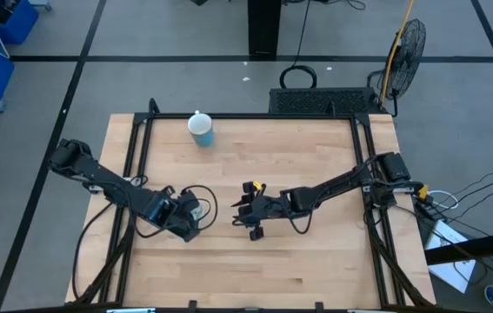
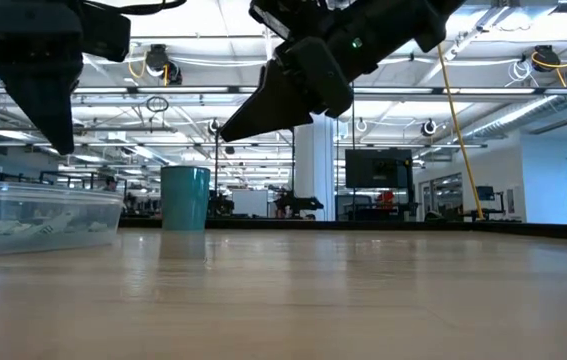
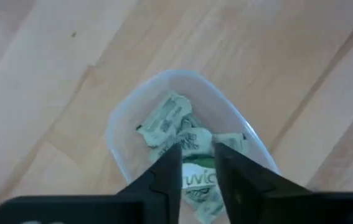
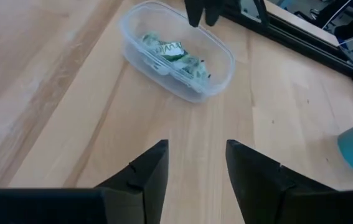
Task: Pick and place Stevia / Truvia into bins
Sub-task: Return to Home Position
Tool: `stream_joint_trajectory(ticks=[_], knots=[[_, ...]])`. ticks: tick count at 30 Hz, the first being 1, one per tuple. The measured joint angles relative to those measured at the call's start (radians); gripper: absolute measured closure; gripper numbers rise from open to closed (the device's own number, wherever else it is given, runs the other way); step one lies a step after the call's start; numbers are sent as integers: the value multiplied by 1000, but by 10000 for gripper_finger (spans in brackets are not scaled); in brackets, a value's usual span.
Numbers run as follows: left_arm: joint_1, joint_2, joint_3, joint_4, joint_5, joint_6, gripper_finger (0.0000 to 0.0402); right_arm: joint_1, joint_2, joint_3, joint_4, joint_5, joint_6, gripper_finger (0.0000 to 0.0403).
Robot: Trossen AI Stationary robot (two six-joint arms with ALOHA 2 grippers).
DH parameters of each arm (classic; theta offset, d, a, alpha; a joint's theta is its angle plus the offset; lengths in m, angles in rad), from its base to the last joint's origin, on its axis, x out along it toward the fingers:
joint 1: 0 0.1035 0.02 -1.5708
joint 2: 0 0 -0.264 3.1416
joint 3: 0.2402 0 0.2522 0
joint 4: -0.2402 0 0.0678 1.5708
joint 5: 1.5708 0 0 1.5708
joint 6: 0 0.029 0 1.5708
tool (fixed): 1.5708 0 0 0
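The packets (image 3: 182, 140) lay heaped inside the clear tub (image 4: 221, 78), too jumbled to count. The left gripper (image 3: 196, 155) hung right over the tub, fingers slightly apart, hiding some packets. The right gripper (image 4: 196, 146) hovered near the tub, fingers part open and empty.

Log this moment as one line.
left gripper open, over clear tub | Truvia packets inside tub | right gripper open, empty, clear of tub | blue-green cup upright, apart
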Motion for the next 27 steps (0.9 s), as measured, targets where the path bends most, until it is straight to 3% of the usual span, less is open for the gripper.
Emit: stream_joint_trajectory(ticks=[5, 10, 15, 18, 22, 27], knots=[[15, -7, 0, -4, -32, 61, 267, 13, -20, 0, -23, 46, -15, 252], [53, -76, 0, -46, -65, 94, 268, 48, -171, 0, -215, 253, -28, 259], [65, -258, 0, -110, -281, 133, 274, 81, -392, -37, -457, 313, 158, 261], [46, -384, -7, -120, -392, 179, 274, 101, -542, -176, -460, 313, 236, 262], [5, -527, -73, -68, -502, 225, 275, 126, -750, -433, -321, 312, 325, 262], [-24, -671, -300, 274, -530, 382, 275, 150, -992, -691, -109, 229, 348, 262]])
